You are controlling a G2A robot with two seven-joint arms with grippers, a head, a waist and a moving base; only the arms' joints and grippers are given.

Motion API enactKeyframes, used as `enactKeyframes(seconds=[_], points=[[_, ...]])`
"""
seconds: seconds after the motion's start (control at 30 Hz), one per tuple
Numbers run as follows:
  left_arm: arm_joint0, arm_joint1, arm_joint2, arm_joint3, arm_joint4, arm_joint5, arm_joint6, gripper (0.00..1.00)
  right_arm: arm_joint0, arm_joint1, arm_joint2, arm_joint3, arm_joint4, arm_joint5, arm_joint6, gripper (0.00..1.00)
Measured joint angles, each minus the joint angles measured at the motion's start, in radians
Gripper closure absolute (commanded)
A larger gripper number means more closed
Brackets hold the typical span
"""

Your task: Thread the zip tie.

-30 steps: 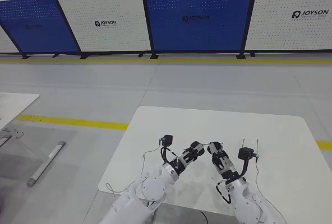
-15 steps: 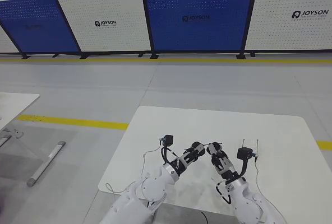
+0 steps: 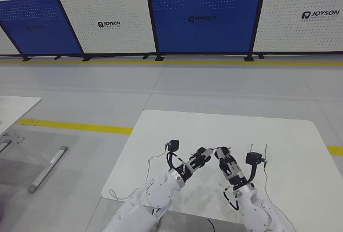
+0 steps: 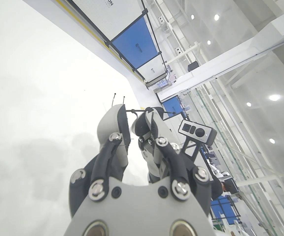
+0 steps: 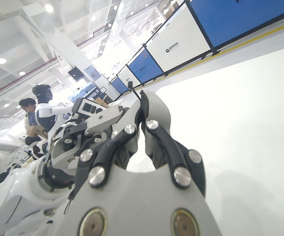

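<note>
"Where's the zip tie [image 5: 132, 87]?"
"Pinched tight in the right gripper [image 5: 142, 104], above the table's [image 3: 276, 133] near edge."
"Left gripper [image 4: 134, 117]?"
"Fingers apart, tie reaching between them."

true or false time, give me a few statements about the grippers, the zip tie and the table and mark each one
1. The right gripper is shut on the zip tie. True.
2. The zip tie lies flat on the table. False: it is held up off the table, with one end sticking out past the right gripper's fingertips.
3. The left gripper is at the opposite side of the table from the right one. False: the two are close together, with their tips near each other.
4. The left gripper's fingers show a gap between them. True.
5. The table is white. True.
</note>
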State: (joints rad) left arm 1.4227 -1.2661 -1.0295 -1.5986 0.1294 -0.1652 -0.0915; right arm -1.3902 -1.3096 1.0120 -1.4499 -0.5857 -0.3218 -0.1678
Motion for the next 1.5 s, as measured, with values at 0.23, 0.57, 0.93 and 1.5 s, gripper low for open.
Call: enactKeyframes(seconds=[0.23,0.57,0.93,1.5], points=[[-0.001,0.0,-0.003,0.002,-0.003,-0.005,0.007,0.78,0.001,-0.005,0.008,0.011,0.0,0.005,-0.004,1.0],[-0.003,0.001,-0.012,0.004,-0.013,-0.009,0.008,1.0,0.0,-0.01,0.017,0.015,-0.003,0.003,-0.002,1.0],[-0.011,-0.001,-0.006,0.007,-0.007,-0.01,0.006,1.0,0.003,-0.016,0.021,0.016,-0.009,0.001,0.014,1.0],[-0.008,0.0,-0.013,0.004,-0.018,-0.018,-0.003,1.0,0.013,-0.025,0.027,0.02,0.001,0.0,0.044,0.81]])
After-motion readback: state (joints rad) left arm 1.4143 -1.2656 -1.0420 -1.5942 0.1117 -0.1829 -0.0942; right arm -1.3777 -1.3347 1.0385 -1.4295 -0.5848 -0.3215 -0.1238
